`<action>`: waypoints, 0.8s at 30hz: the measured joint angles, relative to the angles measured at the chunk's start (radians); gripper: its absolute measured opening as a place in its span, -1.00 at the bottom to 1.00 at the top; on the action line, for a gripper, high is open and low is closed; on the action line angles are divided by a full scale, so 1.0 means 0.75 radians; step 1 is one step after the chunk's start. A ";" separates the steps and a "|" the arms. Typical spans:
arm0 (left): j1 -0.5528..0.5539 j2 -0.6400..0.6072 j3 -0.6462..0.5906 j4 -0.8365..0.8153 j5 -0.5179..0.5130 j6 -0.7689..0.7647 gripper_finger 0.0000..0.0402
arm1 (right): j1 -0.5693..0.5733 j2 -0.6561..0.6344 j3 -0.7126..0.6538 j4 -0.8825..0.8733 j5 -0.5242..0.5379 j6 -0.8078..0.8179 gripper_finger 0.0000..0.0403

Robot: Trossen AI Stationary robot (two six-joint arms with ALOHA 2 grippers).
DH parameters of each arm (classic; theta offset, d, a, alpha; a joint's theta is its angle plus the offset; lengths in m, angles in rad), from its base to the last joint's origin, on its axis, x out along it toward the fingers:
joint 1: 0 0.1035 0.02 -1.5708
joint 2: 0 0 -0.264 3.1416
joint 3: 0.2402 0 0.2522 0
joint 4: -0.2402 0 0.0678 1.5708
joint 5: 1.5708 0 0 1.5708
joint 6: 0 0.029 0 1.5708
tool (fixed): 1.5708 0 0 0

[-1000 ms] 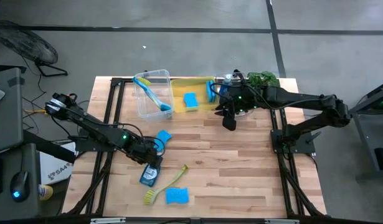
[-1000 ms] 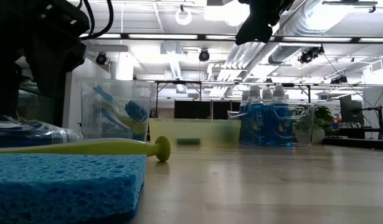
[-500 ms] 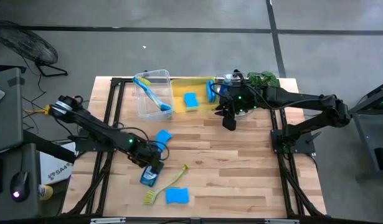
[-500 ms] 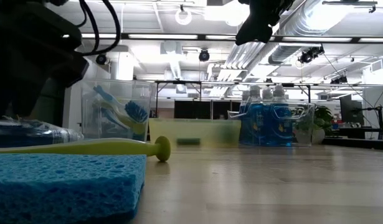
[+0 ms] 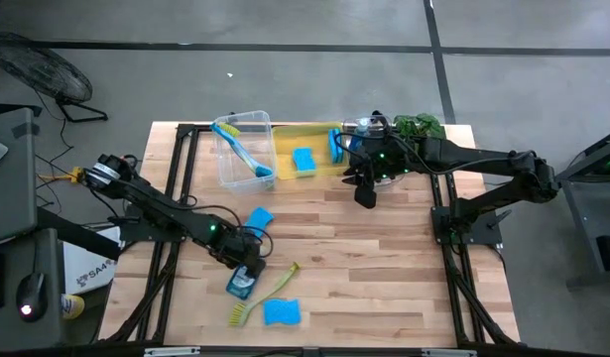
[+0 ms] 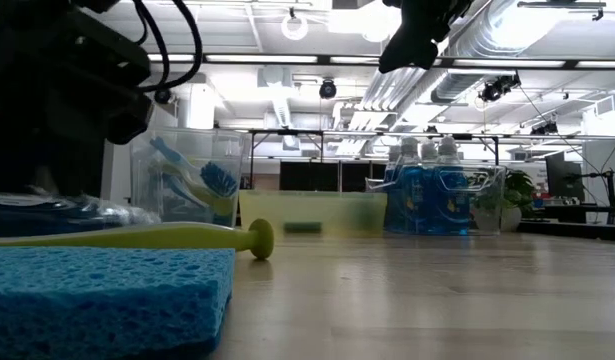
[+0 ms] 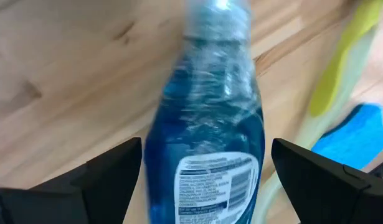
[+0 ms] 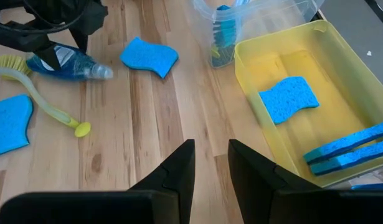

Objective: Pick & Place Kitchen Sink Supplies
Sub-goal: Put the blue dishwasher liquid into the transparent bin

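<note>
A clear bottle of blue dish soap (image 5: 239, 284) lies on its side on the wooden table, near the left front. My left gripper (image 5: 248, 266) stands over it, pointing steeply down and open. In the left wrist view one finger stands on each side of the bottle (image 7: 210, 112), with a gap to each. A yellow-green dish brush (image 5: 266, 297) and a blue sponge (image 5: 282, 312) lie beside the bottle. Another sponge (image 5: 259, 217) lies farther back. My right gripper (image 5: 365, 194) hangs high over the table's far middle, narrowly open, with nothing between its fingers.
At the far edge stand a clear bin (image 5: 247, 149) holding a blue brush, a yellow bin (image 5: 309, 134) holding sponges, a clear bin with soap bottles (image 6: 427, 195) and a green plant (image 5: 420, 126). Bare wood lies across the table's right half.
My left gripper has come down and toward the table's near edge, over the soap bottle, staying open. The bottle has shifted slightly to the right.
</note>
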State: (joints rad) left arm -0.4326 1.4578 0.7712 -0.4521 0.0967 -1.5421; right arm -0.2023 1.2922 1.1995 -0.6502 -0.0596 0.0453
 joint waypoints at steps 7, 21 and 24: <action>0.000 0.000 0.000 0.042 -0.044 -0.014 0.75 | 0.000 0.000 0.000 -0.013 0.000 0.003 -0.55; 0.000 0.000 0.000 0.066 -0.118 0.073 0.75 | 0.000 0.000 0.000 -0.016 0.000 0.003 -0.55; 0.001 0.000 0.000 0.090 -0.146 0.070 0.75 | 0.000 0.000 0.000 -0.017 0.000 0.003 -0.55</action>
State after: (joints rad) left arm -0.4320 1.4578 0.7712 -0.3845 -0.0131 -1.4894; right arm -0.2020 1.2922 1.1995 -0.6628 -0.0593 0.0475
